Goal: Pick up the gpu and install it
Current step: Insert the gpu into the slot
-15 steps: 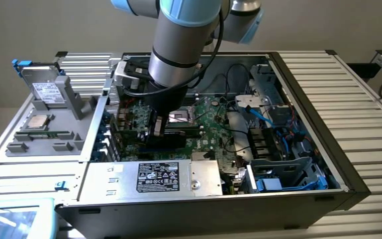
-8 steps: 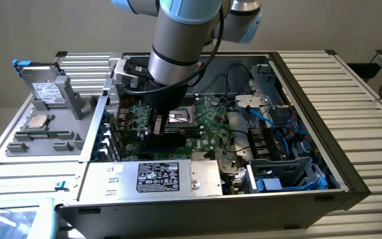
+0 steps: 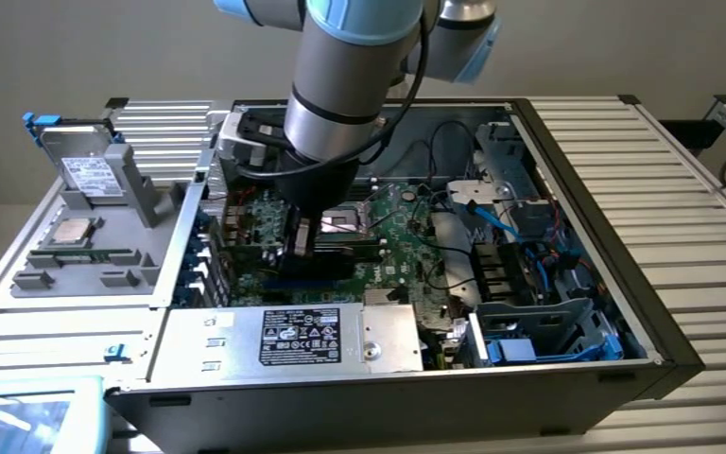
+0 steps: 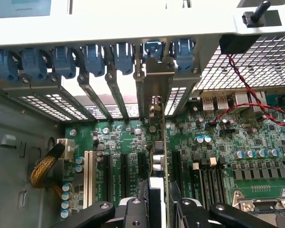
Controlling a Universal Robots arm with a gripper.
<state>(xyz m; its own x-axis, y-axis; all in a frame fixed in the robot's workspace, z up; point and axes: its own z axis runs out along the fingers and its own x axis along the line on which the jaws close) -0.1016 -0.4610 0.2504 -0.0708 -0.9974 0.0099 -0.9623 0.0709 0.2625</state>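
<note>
The gpu (image 4: 157,152) shows edge-on as a thin upright card. It stands over the black expansion slots of the green motherboard (image 4: 218,142). Its metal bracket (image 4: 156,80) lies against the case's rear slot openings, under the blue latches (image 4: 154,50). My gripper (image 4: 157,209) is shut on the gpu, with one black finger (image 4: 141,197) on each side of the card. In the exterior view my gripper (image 3: 298,244) reaches down inside the open computer case (image 3: 615,312), at the motherboard's side toward the exterior view's left. The dark gpu (image 3: 300,260) sits low between its fingers.
A silver box with a black label (image 3: 300,339) fills the case's near corner. Cables and a drive cage (image 3: 527,274) crowd the exterior view's right. A grey tray (image 3: 35,284) outside the case holds a drive (image 3: 86,175), a processor (image 3: 73,230) and a memory stick (image 3: 92,255). Red and black wires (image 4: 242,90) run near the rear ports.
</note>
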